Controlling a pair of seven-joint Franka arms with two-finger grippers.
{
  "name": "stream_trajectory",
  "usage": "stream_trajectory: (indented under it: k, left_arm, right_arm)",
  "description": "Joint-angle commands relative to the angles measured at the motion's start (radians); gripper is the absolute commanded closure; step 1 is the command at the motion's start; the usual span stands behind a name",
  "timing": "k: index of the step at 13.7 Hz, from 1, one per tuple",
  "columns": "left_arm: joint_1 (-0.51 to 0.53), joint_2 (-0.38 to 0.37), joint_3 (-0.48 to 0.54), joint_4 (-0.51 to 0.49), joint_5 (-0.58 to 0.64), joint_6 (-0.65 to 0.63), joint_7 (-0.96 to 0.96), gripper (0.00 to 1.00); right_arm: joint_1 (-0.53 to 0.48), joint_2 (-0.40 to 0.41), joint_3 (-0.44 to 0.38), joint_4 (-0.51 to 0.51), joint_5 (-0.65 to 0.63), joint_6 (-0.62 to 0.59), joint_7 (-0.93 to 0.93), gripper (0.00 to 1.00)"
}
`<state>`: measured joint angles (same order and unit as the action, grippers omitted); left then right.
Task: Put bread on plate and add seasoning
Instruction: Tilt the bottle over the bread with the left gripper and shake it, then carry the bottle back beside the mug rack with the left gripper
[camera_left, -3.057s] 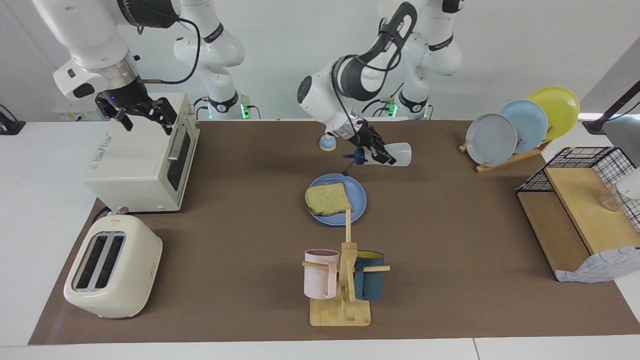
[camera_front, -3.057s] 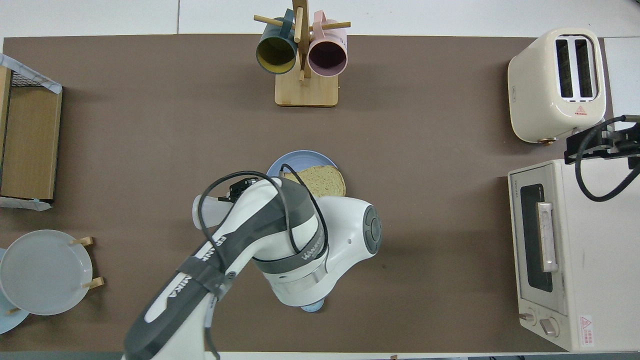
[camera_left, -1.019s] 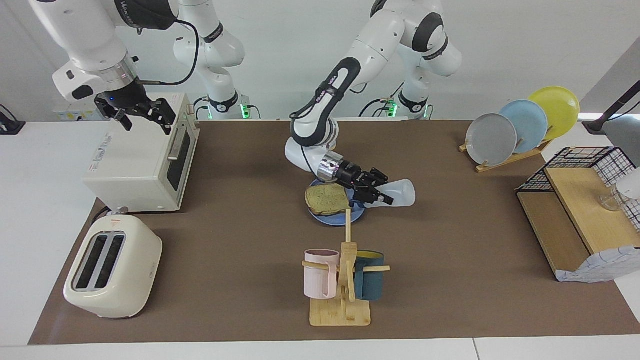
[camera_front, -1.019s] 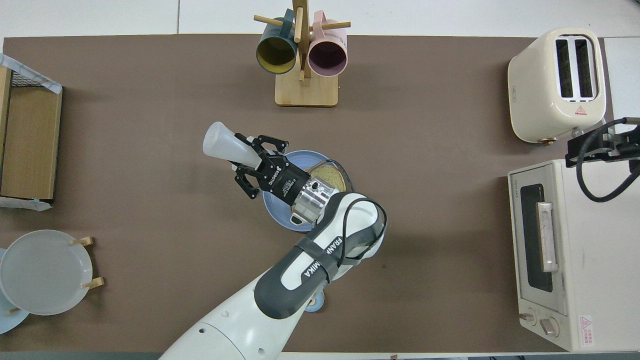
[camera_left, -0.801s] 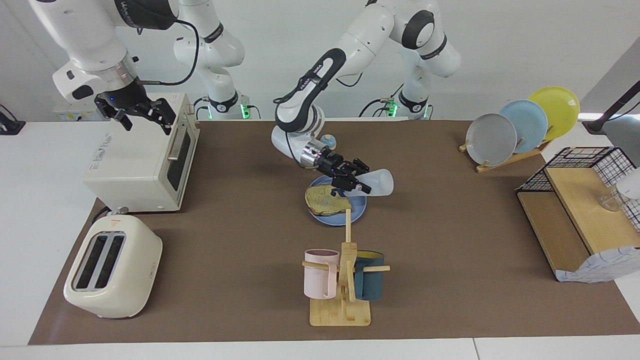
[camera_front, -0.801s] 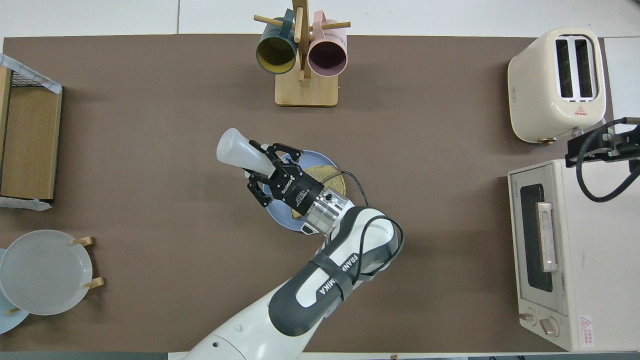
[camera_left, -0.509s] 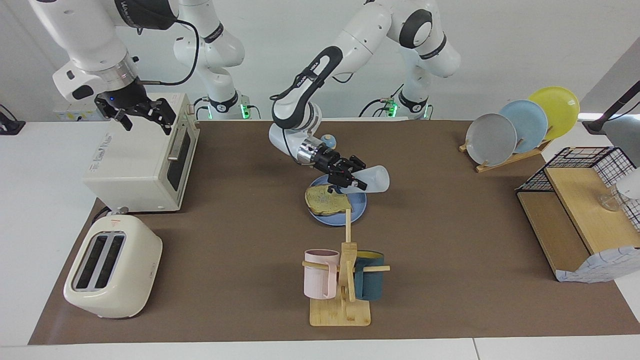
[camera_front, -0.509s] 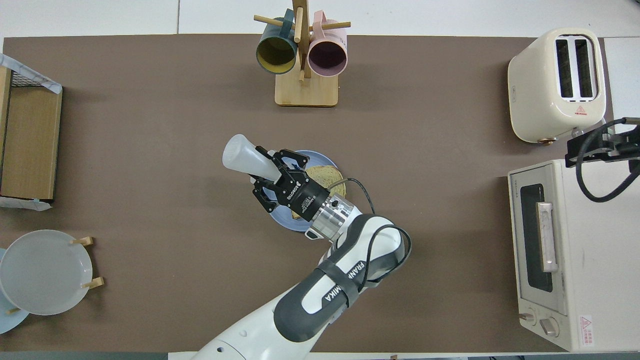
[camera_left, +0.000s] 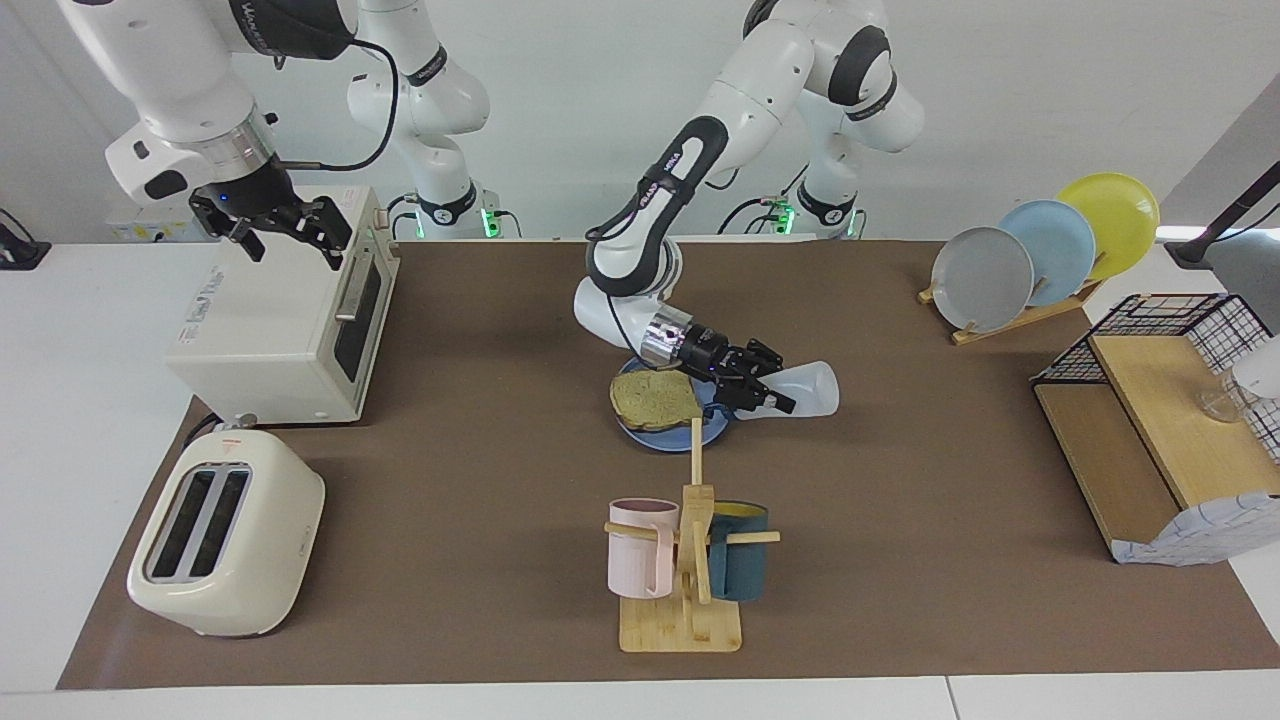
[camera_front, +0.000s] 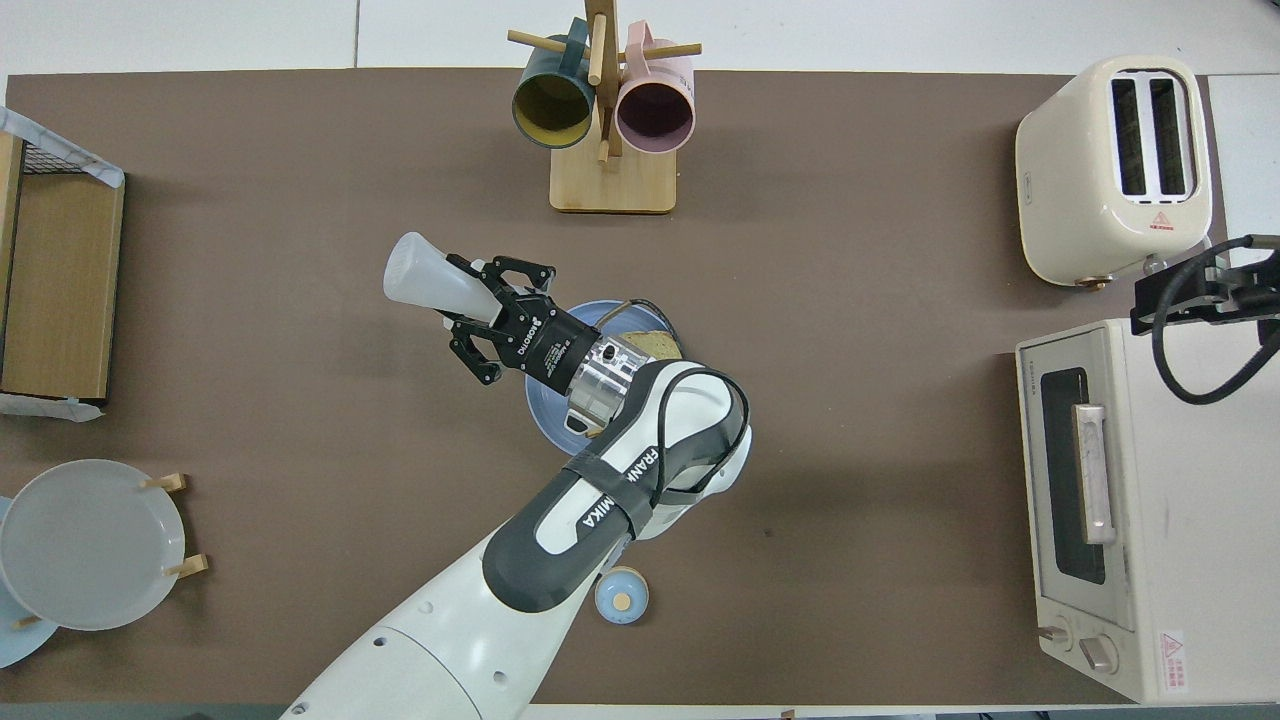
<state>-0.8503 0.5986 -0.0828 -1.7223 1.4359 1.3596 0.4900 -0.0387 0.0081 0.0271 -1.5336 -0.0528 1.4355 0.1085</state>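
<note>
The bread (camera_left: 655, 397) lies flat on the blue plate (camera_left: 668, 438) in the middle of the table. My left gripper (camera_left: 772, 381) hangs low over the plate's edge toward the left arm's end, shut on the seasoning (camera_left: 812, 388). The bottle lies almost level, its white base pointing away from the plate and its cap hidden among the fingers. From overhead the seasoning (camera_front: 425, 282) sticks out of the left gripper (camera_front: 480, 302), and the arm covers most of the bread (camera_front: 658, 343) and plate (camera_front: 545, 418). My right gripper (camera_left: 290, 228) waits open above the toaster oven (camera_left: 270, 320).
A mug tree (camera_left: 690, 560) with a pink and a dark mug stands farther from the robots than the plate. A toaster (camera_left: 225, 535) sits at the right arm's end. A plate rack (camera_left: 1040, 255) and a wooden shelf (camera_left: 1160, 440) are at the left arm's end. A small bell (camera_front: 621, 600) sits near the robots.
The left gripper swung the bottle away from the robots and in over the plate's edge, then slightly back toward the left arm's end of the table. The right arm has not moved.
</note>
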Motion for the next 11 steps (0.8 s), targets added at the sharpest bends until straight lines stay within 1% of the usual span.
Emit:
stream_trajectory:
  k: [1, 2, 4, 6, 7, 8, 9, 10, 11]
  left_arm:
    - [-0.102, -0.011, 0.006, 0.039, -0.110, -0.049, -0.001, 1.00]
    - [-0.105, -0.025, 0.008, 0.061, -0.182, -0.048, -0.020, 1.00]
    - [-0.078, -0.132, 0.008, 0.055, -0.325, -0.019, -0.130, 1.00]
    - [-0.001, -0.231, 0.006, 0.055, -0.493, 0.018, -0.207, 1.00]
    - [0.055, -0.297, 0.009, 0.053, -0.605, 0.065, -0.249, 1.00]
    - [0.159, -0.380, 0.009, 0.034, -0.743, 0.160, -0.255, 1.00]
    - [0.236, -0.445, 0.009, 0.008, -0.847, 0.252, -0.260, 1.00]
    - [0.317, -0.485, 0.009, -0.009, -0.938, 0.336, -0.264, 1.00]
    - [0.406, -0.509, 0.009, -0.016, -1.054, 0.431, -0.265, 1.00]
  right_arm:
    - [-0.012, -0.020, 0.007, -0.022, -0.007, -0.004, -0.015, 0.00]
    - [-0.012, -0.020, 0.008, -0.022, -0.007, -0.004, -0.015, 0.00]
    - [-0.012, -0.020, 0.008, -0.022, -0.007, -0.004, -0.015, 0.00]
    - [-0.012, -0.020, 0.007, -0.022, -0.007, -0.004, -0.015, 0.00]
    - [-0.012, -0.020, 0.008, -0.022, -0.007, -0.004, -0.015, 0.00]
    - [-0.012, -0.020, 0.008, -0.022, -0.007, -0.004, -0.015, 0.00]
    - [-0.012, -0.020, 0.007, -0.022, -0.007, -0.004, -0.015, 0.00]
    - [-0.010, -0.020, 0.008, -0.022, -0.007, -0.004, -0.016, 0.00]
    - [-0.012, -0.020, 0.007, -0.022, -0.007, -0.004, -0.015, 0.00]
